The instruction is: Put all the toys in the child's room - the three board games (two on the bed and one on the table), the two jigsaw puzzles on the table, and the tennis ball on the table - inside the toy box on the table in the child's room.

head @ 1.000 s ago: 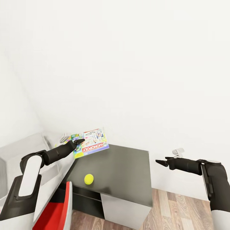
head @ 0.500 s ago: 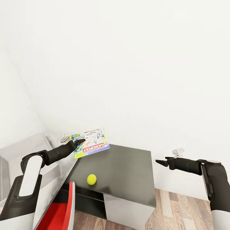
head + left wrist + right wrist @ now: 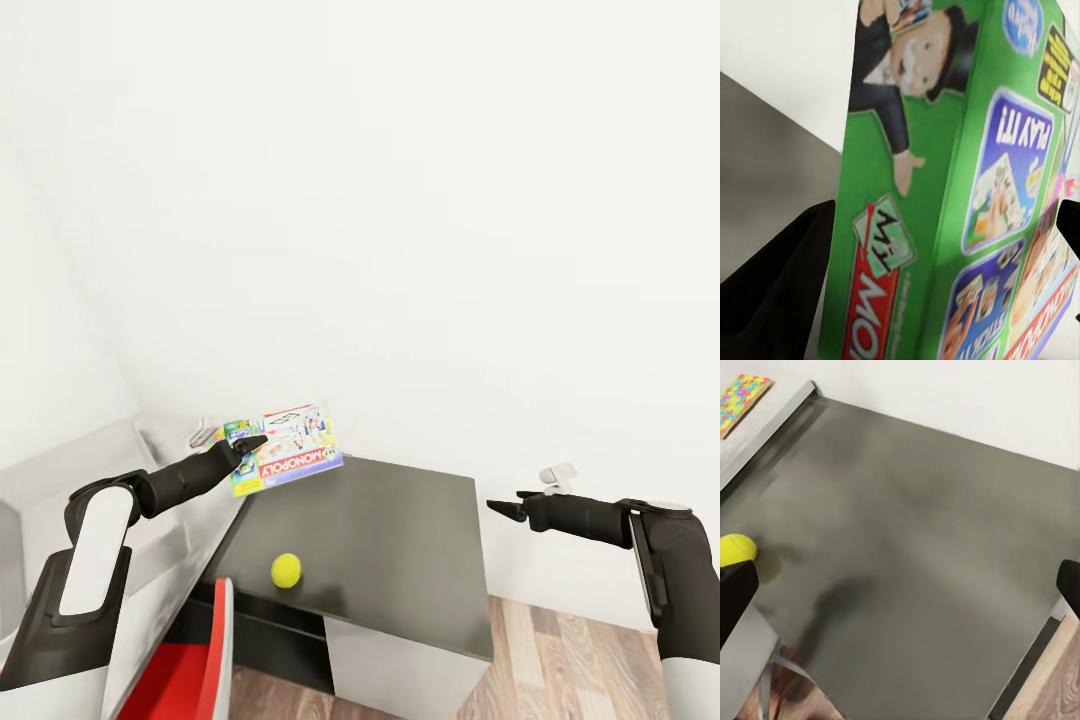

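White wall (image 3: pixel 400 200) takes up most of the head view, with wood-plank floor (image 3: pixel 580 660) at the lower right. Against that wall stands the table (image 3: pixel 380 540), its dark grey surface facing the camera and a pale grey-white stretch running off to the left. A red chair (image 3: pixel 180 670) juts in at the bottom left, just beside the table's near edge.

The left gripper (image 3: pixel 248 443) reaches forward over the table's far left corner and is clamped on a board game (image 3: pixel 285 448), a green-edged Monopoly box with busy colourful art. The box is held tilted, raised off the dark surface, close to the wall. In the left wrist view the box (image 3: pixel 945 195) stands between the two dark fingers (image 3: pixel 772 285), which press against its sides.

The right gripper (image 3: pixel 512 509) hangs in the air off the table's right end, above the floor and well apart from everything on the table. Its fingers hold nothing, and they are spread wide apart.

The tennis ball (image 3: pixel 286 570) sits on the dark surface near the front edge, apart from both grippers; the right wrist view shows it (image 3: pixel 736 549) too, along with a corner of a jigsaw puzzle (image 3: pixel 741 399) lying on the pale part of the table.
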You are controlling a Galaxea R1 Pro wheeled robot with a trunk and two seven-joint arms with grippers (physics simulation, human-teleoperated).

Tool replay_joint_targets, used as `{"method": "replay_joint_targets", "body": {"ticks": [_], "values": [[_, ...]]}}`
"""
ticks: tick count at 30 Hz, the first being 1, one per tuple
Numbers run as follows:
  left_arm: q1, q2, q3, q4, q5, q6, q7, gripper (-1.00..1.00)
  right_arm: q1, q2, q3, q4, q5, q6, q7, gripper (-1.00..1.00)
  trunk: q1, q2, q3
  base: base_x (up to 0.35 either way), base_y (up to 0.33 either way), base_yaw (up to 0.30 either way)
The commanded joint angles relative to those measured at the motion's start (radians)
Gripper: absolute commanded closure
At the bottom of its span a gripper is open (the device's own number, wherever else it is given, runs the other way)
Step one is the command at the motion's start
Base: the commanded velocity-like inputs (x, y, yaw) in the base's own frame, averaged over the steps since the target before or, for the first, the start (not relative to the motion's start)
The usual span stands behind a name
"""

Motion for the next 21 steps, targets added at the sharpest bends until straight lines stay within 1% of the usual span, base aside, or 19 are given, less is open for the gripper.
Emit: {"method": "replay_joint_targets", "body": {"ticks": [1, 8, 15, 21], "values": [[-0.001, 0.000, 0.001, -0.001, 0.012, 0.004, 0.010, 1.00, -0.001, 0.000, -0.002, -0.001, 0.009, 0.007, 0.010, -1.00, 0.001, -0.002, -0.002, 0.177, 0.015, 0.000], [-0.001, 0.000, 0.002, -0.001, 0.012, 0.004, 0.009, 1.00, -0.001, 0.000, -0.002, 0.000, 0.009, 0.007, 0.008, -1.00, 0.001, -0.002, -0.002, 0.080, 0.007, 0.014], [0.000, 0.000, 0.004, -0.001, 0.012, 0.004, 0.009, 1.00, -0.001, 0.000, -0.002, 0.000, 0.008, 0.007, 0.013, -1.00, 0.001, -0.002, -0.002, 0.017, 0.001, 0.146], [0.001, 0.000, 0.004, -0.001, 0.012, 0.004, 0.009, 1.00, -0.001, 0.000, -0.003, 0.000, 0.007, 0.007, 0.014, -1.00, 0.001, -0.002, -0.002, 0.004, 0.000, 0.061]]}}
